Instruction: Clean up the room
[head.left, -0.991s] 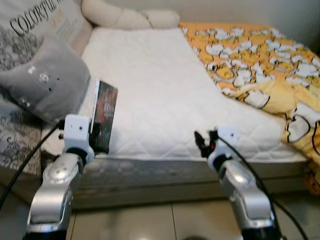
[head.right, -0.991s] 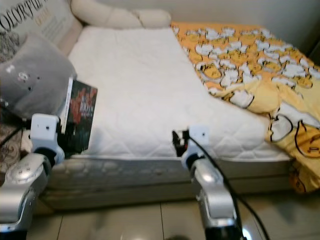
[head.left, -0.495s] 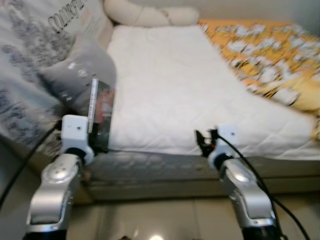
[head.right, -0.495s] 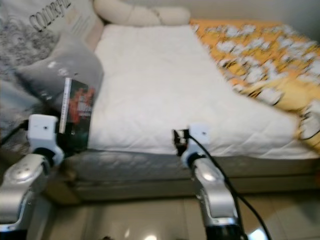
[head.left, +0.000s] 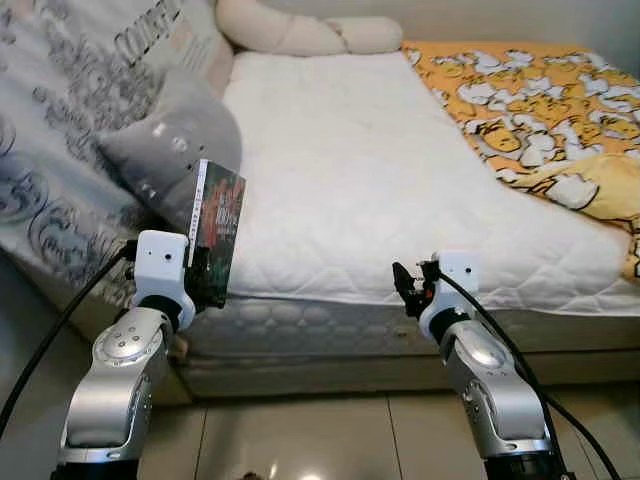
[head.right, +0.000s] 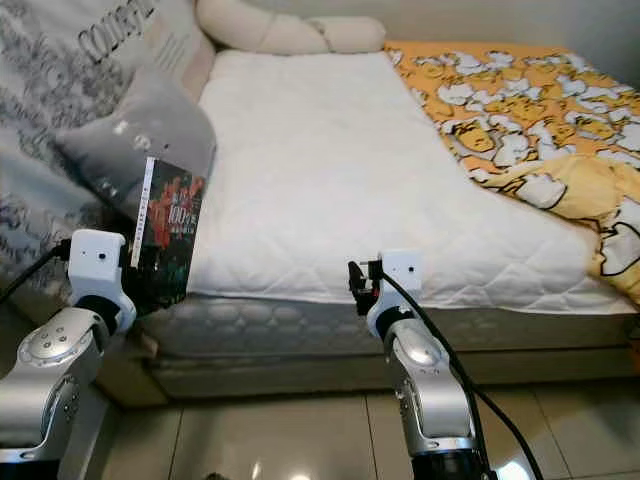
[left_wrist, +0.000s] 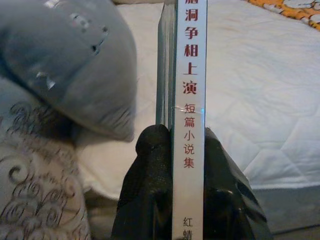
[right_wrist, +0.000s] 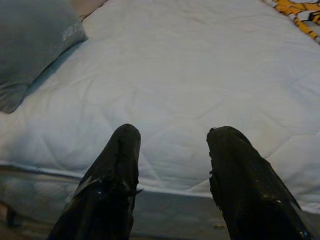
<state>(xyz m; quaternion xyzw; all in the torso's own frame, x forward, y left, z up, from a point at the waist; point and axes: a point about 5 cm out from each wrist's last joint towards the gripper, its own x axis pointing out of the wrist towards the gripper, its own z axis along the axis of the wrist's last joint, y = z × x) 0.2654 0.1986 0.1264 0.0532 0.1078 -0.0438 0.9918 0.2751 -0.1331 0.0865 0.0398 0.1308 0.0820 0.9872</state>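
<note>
Dark book (head.left: 216, 232) in left claw (left_wrist: 172, 150), right claw (right_wrist: 172, 150) parted

Home bedroom; bed (head.left: 340, 170), pillows (head.left: 175, 140)

Before us stands a bed (head.left: 300, 330) with a bare white quilted mattress (head.left: 350, 170), its padded side panel running down to a glossy, pale tiled floor (head.left: 300, 440) that throws back spots of light. Along our left a grey patterned blanket (head.left: 60, 190) hangs over the edge with a grey pillow (head.left: 175, 145) resting on it, and a cream bolster (head.left: 300, 30) lies across the far end. An orange duvet (head.left: 540, 110) with white cartoon figures is bunched on the right side.
</note>
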